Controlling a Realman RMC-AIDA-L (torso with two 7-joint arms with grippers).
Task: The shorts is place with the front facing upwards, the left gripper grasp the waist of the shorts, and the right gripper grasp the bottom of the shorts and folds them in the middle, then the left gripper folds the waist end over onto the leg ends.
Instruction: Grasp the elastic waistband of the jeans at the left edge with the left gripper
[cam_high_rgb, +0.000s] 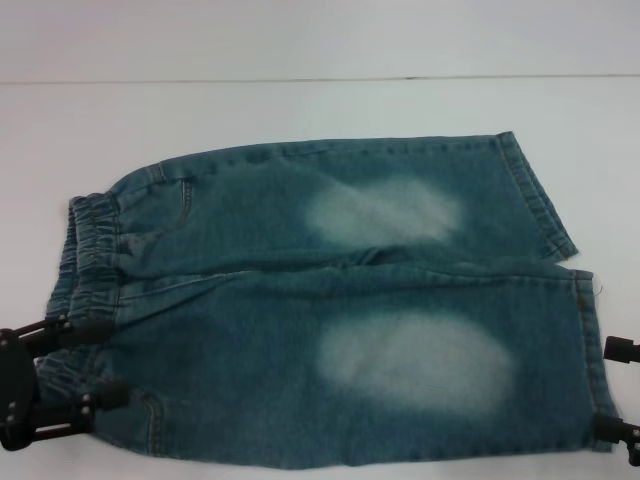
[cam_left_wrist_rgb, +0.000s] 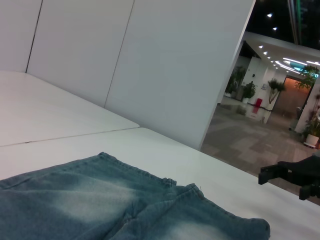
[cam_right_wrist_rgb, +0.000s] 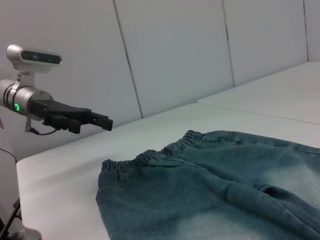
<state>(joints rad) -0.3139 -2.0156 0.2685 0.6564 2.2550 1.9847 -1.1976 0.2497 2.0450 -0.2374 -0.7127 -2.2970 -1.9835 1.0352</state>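
Observation:
The blue-green denim shorts (cam_high_rgb: 350, 300) lie flat on the white table (cam_high_rgb: 300, 110), showing two pale faded patches. The ruched waist (cam_high_rgb: 90, 240) points left and the bottom of the shorts, two stitched hems (cam_high_rgb: 548, 210), points right. My left gripper (cam_high_rgb: 115, 362) is open, its fingers straddling the near corner of the waist; the right wrist view shows this left gripper (cam_right_wrist_rgb: 106, 122) hovering above table height beside the waist (cam_right_wrist_rgb: 150, 157). My right gripper (cam_high_rgb: 606, 388) is open at the near leg's hem (cam_high_rgb: 590, 330), and appears as the far-off right gripper (cam_left_wrist_rgb: 280, 184) past the hems (cam_left_wrist_rgb: 200, 195).
White wall panels (cam_right_wrist_rgb: 175, 50) stand behind the table. A seam (cam_high_rgb: 300, 80) runs across the tabletop beyond the shorts. In the left wrist view the table's edge gives onto an open hall with plants (cam_left_wrist_rgb: 272, 90).

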